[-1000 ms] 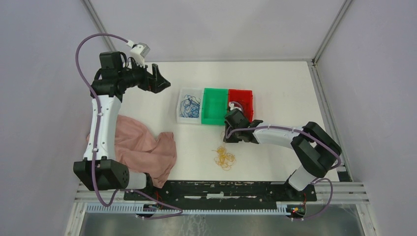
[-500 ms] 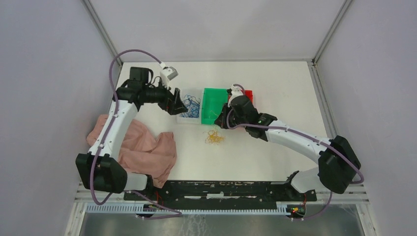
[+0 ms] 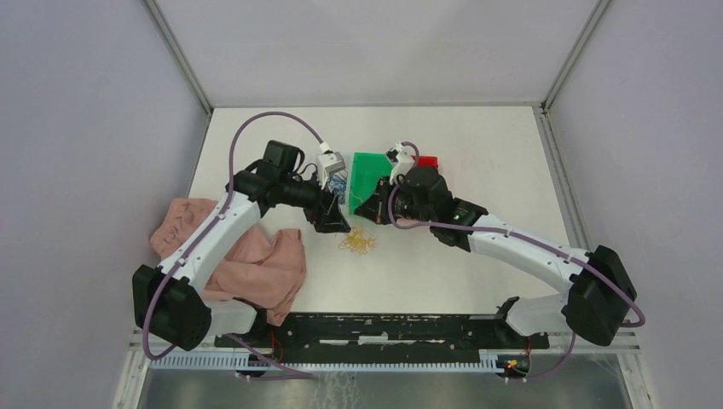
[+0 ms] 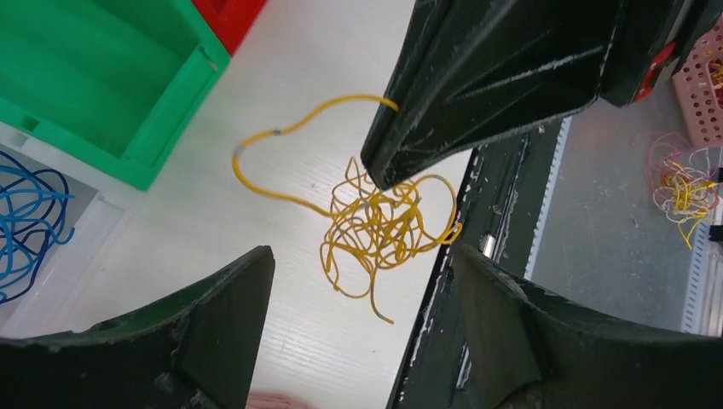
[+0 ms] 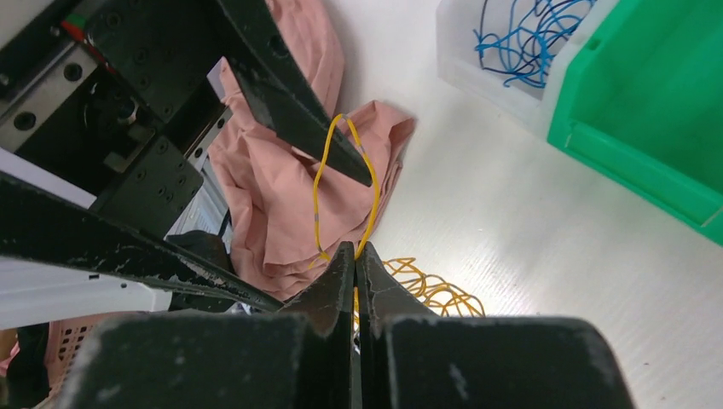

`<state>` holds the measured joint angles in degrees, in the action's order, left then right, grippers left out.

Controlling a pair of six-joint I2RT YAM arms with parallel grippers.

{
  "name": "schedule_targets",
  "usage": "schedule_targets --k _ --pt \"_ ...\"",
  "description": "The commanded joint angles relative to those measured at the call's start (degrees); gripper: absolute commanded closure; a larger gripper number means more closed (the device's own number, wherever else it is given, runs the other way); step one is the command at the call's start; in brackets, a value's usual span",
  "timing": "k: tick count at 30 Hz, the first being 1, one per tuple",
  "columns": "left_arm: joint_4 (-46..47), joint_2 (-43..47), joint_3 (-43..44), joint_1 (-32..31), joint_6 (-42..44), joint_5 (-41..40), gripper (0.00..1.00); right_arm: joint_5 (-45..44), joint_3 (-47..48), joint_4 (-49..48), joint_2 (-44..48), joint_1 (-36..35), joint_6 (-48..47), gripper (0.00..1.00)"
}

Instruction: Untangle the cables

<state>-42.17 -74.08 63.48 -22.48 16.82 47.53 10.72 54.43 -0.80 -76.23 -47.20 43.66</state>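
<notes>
Two arms are standing at the near edge of one table (image 3: 477, 145): left arm (image 3: 205, 239) and right arm (image 3: 529, 247), each carrying one gripper, left gripper (image 4: 358, 256) and right gripper (image 5: 355, 251). Three bins are sitting toward the far edge: one white bin (image 5: 477, 85), one green bin (image 5: 648, 170), one red bin (image 3: 428, 161). One tangle of yellow cables (image 3: 358, 242) is hanging from the right gripper over mid-table. One bunch of blue cables (image 4: 26, 213) is lying in the white bin. One cloth (image 3: 256, 264) is lying near the left edge.

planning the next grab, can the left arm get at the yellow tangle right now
Probably yes. The left gripper is open facing the yellow tangle, nothing between them. The right gripper, shut on one yellow loop, sits close beside and may crowd the approach.
</notes>
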Motion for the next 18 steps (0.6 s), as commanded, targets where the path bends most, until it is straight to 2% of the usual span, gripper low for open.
schedule_targets --k 1,4,11,14,18 --pt "2.6 2.3 2.7 0.0 -2.3 7.2 0.17 2.2 2.3 -2.8 1.1 -1.5 -1.0 1.00" --pt "3.0 3.3 2.6 0.0 -3.3 9.8 0.17 2.7 1.7 -3.4 1.4 -2.3 -1.3 1.00" --pt "8.0 3.9 0.8 0.2 -10.0 9.1 0.20 3.0 0.8 -4.3 2.7 -3.4 -2.2 1.00" --pt "9.8 3.8 0.8 0.4 -13.0 9.4 0.33 2.8 -0.2 -4.6 3.8 -3.6 -2.2 1.00" --pt "10.0 4.0 1.3 0.6 -13.6 8.3 0.60 2.5 -1.4 -5.0 5.1 -3.8 -2.1 1.00"
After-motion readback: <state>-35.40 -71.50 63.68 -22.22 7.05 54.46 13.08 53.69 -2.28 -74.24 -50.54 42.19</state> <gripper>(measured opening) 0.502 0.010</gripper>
